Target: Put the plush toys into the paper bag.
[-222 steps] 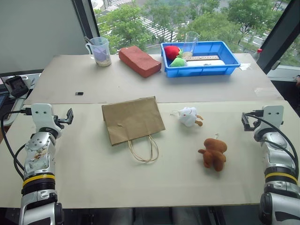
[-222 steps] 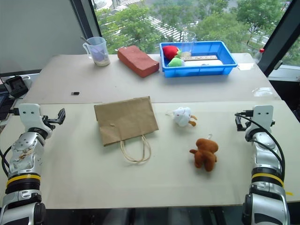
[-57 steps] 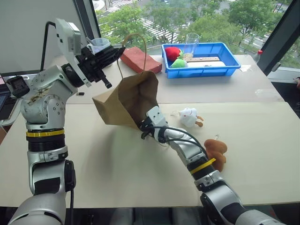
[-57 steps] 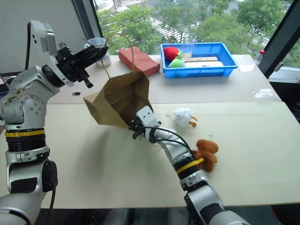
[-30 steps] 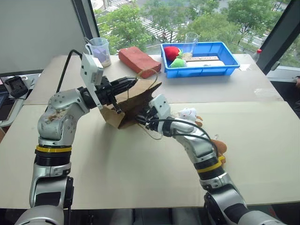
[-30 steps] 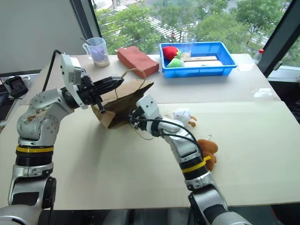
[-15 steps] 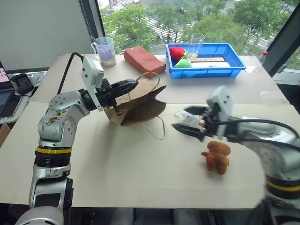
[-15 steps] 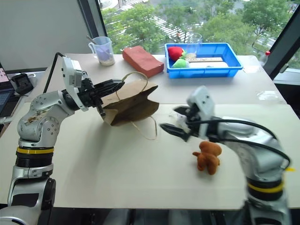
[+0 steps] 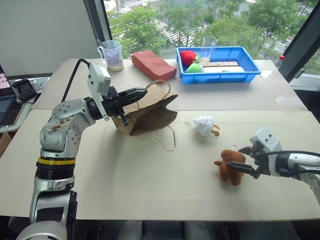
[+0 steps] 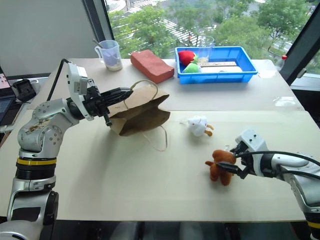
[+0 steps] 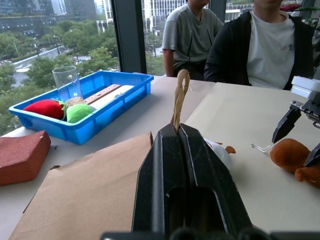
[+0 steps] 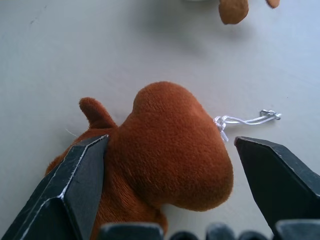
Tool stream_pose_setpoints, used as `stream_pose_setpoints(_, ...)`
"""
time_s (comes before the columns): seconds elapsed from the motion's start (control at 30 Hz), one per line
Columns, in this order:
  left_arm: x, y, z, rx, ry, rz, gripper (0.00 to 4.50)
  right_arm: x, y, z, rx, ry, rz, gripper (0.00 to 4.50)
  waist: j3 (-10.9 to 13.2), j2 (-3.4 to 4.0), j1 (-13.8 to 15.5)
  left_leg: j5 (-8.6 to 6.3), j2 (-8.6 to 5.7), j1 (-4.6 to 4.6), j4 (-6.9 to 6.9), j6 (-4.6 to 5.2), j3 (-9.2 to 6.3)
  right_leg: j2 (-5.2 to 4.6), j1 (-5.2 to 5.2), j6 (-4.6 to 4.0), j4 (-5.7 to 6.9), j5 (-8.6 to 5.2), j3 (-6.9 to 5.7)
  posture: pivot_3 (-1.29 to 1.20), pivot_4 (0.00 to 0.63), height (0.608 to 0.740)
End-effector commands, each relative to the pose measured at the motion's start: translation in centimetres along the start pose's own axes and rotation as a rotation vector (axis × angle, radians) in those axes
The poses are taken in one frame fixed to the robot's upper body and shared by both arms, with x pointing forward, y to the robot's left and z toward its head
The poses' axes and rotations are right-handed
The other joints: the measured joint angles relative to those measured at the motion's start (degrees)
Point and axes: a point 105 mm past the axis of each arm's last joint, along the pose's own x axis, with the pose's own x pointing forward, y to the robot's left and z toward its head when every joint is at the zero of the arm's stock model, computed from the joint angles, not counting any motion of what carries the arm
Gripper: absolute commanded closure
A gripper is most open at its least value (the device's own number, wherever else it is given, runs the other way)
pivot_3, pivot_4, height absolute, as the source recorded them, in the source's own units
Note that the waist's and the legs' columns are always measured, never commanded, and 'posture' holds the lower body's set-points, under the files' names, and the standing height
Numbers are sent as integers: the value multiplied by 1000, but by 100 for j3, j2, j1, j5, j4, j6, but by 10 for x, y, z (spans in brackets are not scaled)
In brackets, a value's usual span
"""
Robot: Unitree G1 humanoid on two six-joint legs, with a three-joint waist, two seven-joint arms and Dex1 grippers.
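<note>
The brown paper bag (image 9: 150,112) stands tilted on the table, mouth facing right. My left gripper (image 9: 141,93) is shut on its upper cord handle (image 11: 180,90) and holds the bag's top edge up. The other handle loop lies on the table. Right of the bag lies the white plush toy (image 9: 203,124) with orange feet. The reddish-brown plush toy (image 9: 230,165) lies nearer the front. My right gripper (image 9: 239,160) is open, low over the table, one finger on each side of the brown toy's head (image 12: 172,150).
At the back stand a blue tray (image 9: 220,75) with a strawberry toy (image 9: 187,55) and a glass, a red brick-like block (image 9: 153,64) and a measuring cup (image 9: 112,54). Two people (image 11: 280,45) sit beyond the table's right end.
My right gripper has left the bag's mouth, swung right and down to the brown toy, and opened wide. The left gripper has kept the bag's handle in place.
</note>
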Motion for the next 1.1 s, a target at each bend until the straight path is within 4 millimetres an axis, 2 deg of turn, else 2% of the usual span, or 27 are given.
stream_pose_setpoints(0.03, -1, -3, 14, 47, -21, -15, 4500, 1, 3, 0, 12, -22, 19, 823, 0, 0, 9, 0, 0, 0, 0, 1, 0, 0, 0, 0, -1, 0, 0, 0, 150, 740)
stream_pose_setpoints(0.17, -1, -3, 14, 48, -17, -14, 4500, 2, 7, 0, 19, -30, 44, 2194, 0, 0, 27, 0, 0, -1, 0, 1, 0, 0, 1, 0, -2, 0, 0, 0, 150, 740)
stream_pose_setpoints(0.27, -1, -3, 14, 46, -16, -15, 4500, 0, 12, 6, 20, -55, 75, 3196, 0, 0, 38, 0, 0, 0, 0, 1, 0, 0, 2, 0, -2, 0, 0, 0, 150, 740)
stream_pose_setpoints(0.33, -2, -3, 14, 45, -14, -15, 4500, -2, 16, 19, 24, -94, 105, 3861, 0, 0, 44, 0, 0, 0, 0, 0, 0, 0, 2, 0, -2, 0, 0, 0, 150, 740)
stream_pose_setpoints(0.4, -2, -3, 14, 43, -13, -18, 4500, -2, 18, 41, 45, -169, 122, 4331, 1, -1, 15, 0, 0, 1, 0, 0, 0, 0, 2, 0, -1, 0, 0, 0, 150, 740)
stream_pose_setpoints(0.47, -1, -3, 14, 41, -13, -21, 4500, 1, 21, 66, 63, -251, 133, 4347, 1, -1, -23, 0, 0, 2, 1, 0, 0, 1, 2, 0, 0, 0, 1, 0, 150, 740)
stream_pose_setpoints(0.57, 1, -4, 15, 40, -14, -31, 4500, 9, 39, 103, 76, -359, 206, 4347, 1, -1, -26, 0, 2, 2, 0, 0, -4, 3, 0, 0, 3, 0, -1, 0, 150, 740)
stream_pose_setpoints(0.63, 3, -5, 16, 39, -18, -40, 4500, 19, 50, 120, 78, -401, 232, 4347, 1, -1, -10, -1, 4, 1, -1, 1, -8, 6, 0, 0, 3, 0, -3, 0, 150, 740)
stream_pose_setpoints(0.7, 5, -5, 17, 38, -21, -47, 4500, 28, 58, 131, 76, -422, 243, 4347, 1, -1, 5, -2, 3, -1, -2, 3, -10, 6, -2, 0, 2, 0, -4, 0, 150, 740)
stream_pose_setpoints(0.8, 10, -8, 19, 40, -28, -67, 4500, 56, 73, 154, 80, -469, 256, 4347, 1, -1, -5, -2, 3, -12, -2, 3, -11, 5, -7, 0, 4, 0, -4, 0, 150, 740)
stream_pose_setpoints(0.97, 16, -15, 23, 29, -45, -106, 4500, 91, 85, 193, 98, -541, 250, 4347, 2, 1, -48, 0, 2, -11, -2, 0, -11, 5, -13, -1, 11, 1, -3, 0, 150, 740)
stream_pose_setpoints(1.1, 17, -18, 24, 24, -48, -115, 4500, 117, 97, 211, 102, -555, 253, 4347, 1, 3, -70, 2, 3, -9, -7, -3, -13, 8, -22, -1, 31, 1, -3, 0, 150, 740)
